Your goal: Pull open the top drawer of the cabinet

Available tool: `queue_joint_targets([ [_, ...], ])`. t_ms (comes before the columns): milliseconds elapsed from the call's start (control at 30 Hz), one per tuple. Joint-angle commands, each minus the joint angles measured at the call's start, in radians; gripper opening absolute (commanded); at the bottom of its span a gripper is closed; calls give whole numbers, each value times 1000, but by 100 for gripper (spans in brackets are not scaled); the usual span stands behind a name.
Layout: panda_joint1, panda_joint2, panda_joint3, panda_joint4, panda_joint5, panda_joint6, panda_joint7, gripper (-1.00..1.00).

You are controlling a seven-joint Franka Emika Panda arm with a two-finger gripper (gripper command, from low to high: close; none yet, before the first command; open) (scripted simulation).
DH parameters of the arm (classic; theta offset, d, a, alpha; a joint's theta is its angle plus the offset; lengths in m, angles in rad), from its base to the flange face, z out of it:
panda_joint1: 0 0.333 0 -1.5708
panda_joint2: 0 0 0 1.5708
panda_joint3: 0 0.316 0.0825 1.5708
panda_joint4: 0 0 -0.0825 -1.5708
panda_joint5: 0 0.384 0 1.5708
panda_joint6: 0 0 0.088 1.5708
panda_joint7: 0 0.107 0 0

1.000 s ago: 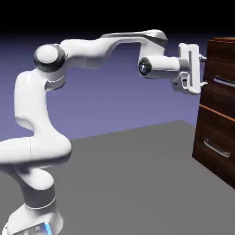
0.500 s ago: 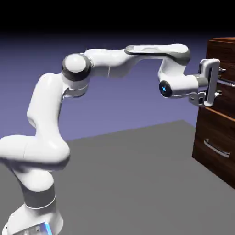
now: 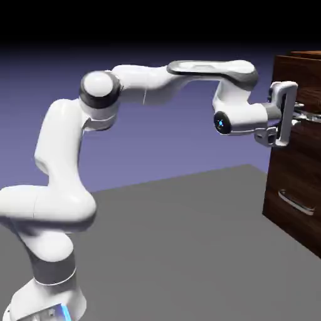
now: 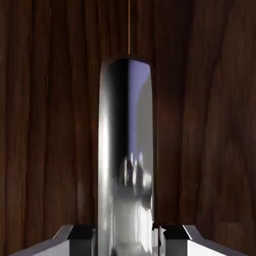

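Evidently dark walnut-brown, the top drawer point(image 3: 288, 78) sits at the exterior view's right edge, in the upper part of the frame, cut off by the border. Its front shows wood grain running through deep brown, nearly black in places, and a thin orange-brown edge traces the top of the cabinet point(image 3: 273, 169).

Handle: a slim silver bar point(image 3: 310, 117), bright against the wood, at the right edge of the exterior view. In the hand view it fills the middle of the frame from the bottom edge to above centre, large and polished. Surface is mirror-like: a black band and a blue-violet patch at its upper end, a grey area at right, smeared pale reflections lower down, and a white gleam along its left side. Grain on the drawer front runs top to bottom in that view, brown streaks left and right of the bar; a fine orange line rises from the bar's upper end to the top edge.

Fingers point(image 4: 128, 242): closed in on both sides of the bar, at the bottom of the hand view, holding it between them.

Below, a lower drawer front carries a second silver handle point(image 3: 296, 202), lower right of the exterior view. Grey worktop point(image 3: 175, 251) spans the bottom of the frame, plain and matt.
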Motion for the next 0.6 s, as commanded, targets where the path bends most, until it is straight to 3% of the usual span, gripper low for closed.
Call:
queue_joint_targets([
  [0,36,14,-26,-35,5,-7,-16,-100],
  [567,652,33,-540,-509,0,-98,-75,-100],
])
